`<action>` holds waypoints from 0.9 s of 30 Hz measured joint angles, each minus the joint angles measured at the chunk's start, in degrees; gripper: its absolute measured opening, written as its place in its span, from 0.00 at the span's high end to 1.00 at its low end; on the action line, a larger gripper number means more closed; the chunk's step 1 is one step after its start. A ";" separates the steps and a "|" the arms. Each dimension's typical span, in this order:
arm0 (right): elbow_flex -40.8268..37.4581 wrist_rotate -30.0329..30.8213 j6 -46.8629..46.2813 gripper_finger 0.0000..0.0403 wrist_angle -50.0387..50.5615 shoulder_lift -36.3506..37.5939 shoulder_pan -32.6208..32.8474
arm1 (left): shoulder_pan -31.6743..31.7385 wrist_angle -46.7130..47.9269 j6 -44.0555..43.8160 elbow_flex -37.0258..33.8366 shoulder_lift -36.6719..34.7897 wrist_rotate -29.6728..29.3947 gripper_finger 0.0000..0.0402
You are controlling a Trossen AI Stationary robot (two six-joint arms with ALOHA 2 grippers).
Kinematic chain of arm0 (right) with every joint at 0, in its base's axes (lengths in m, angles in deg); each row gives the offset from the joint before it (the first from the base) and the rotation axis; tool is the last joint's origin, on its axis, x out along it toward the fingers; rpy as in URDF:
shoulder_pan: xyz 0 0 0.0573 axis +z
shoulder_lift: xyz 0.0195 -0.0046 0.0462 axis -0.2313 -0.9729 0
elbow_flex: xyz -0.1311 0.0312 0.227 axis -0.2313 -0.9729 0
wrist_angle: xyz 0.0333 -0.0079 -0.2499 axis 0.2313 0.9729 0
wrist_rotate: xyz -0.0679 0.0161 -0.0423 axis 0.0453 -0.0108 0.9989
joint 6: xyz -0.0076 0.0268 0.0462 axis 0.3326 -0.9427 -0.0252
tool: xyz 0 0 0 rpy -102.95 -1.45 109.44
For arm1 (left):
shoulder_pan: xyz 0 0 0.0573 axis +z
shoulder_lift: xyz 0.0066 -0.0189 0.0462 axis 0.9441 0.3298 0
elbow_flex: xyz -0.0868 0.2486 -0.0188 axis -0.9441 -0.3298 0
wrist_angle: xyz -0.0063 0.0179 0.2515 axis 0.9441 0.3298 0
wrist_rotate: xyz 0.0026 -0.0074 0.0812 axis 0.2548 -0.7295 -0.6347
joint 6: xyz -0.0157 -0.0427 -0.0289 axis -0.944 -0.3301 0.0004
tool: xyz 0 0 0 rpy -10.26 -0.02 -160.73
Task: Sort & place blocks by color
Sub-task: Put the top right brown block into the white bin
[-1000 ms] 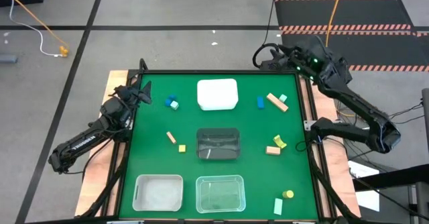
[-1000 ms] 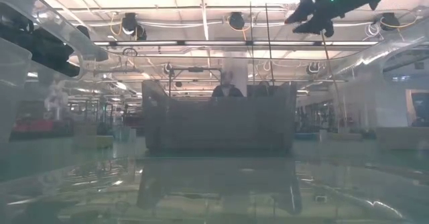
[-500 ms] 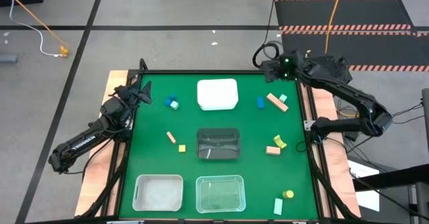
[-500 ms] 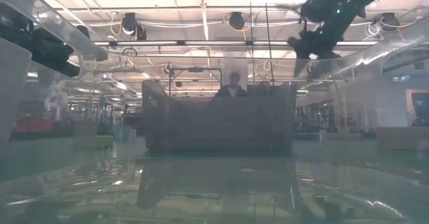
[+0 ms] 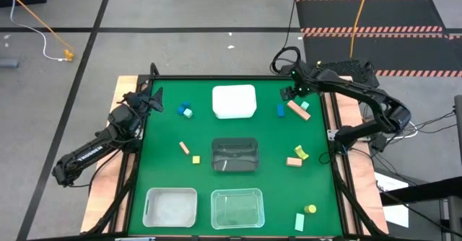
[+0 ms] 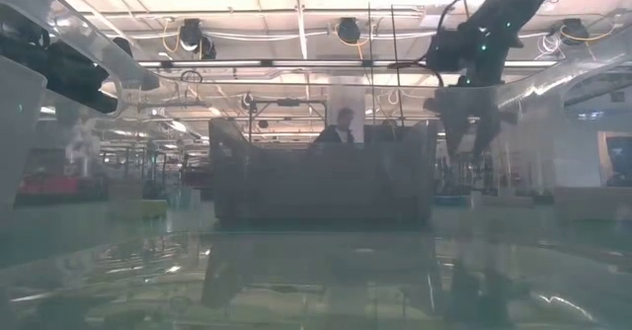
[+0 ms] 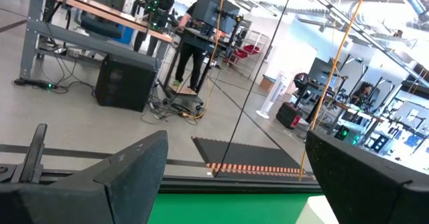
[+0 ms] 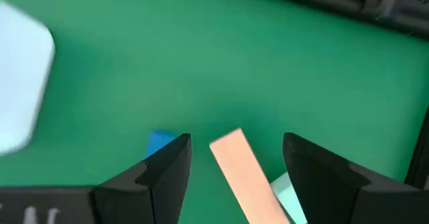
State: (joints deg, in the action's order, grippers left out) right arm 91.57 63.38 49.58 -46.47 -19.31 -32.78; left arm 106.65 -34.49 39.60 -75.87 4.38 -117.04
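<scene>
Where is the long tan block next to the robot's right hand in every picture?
High view: the long tan block lies near the mat's far right corner, below the right gripper.
Low view: not visible.
Left wrist view: not in it.
Right wrist view: tan block between the open fingers.
Shared landmark: the blue block beside it.

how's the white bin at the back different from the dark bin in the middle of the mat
The white bin is opaque and pale, with rounded corners; the dark bin is smoky and see-through, so the mat shows through it. The white bin sits near the far edge of the green mat; the dark bin sits at its centre, directly in front of the white one. Both are rectangular, similar in footprint, and no block shows in either.
</scene>
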 joint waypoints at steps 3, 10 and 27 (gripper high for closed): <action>0.00 0.02 1.70 0.44 0.52 -2.32 0.58 | 0.00 0.00 0.00 0.00 0.00 -0.01 0.13; 0.00 3.88 6.61 0.44 0.72 -7.59 0.90 | 0.00 0.00 0.00 0.00 0.00 0.00 0.13; -1.31 2.33 13.33 0.44 0.29 -9.50 1.29 | 0.02 0.00 0.00 0.00 0.00 0.00 0.13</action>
State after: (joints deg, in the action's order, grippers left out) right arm 90.27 65.71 62.92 -46.19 -28.81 -31.49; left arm 106.67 -34.49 39.60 -75.87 4.38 -117.04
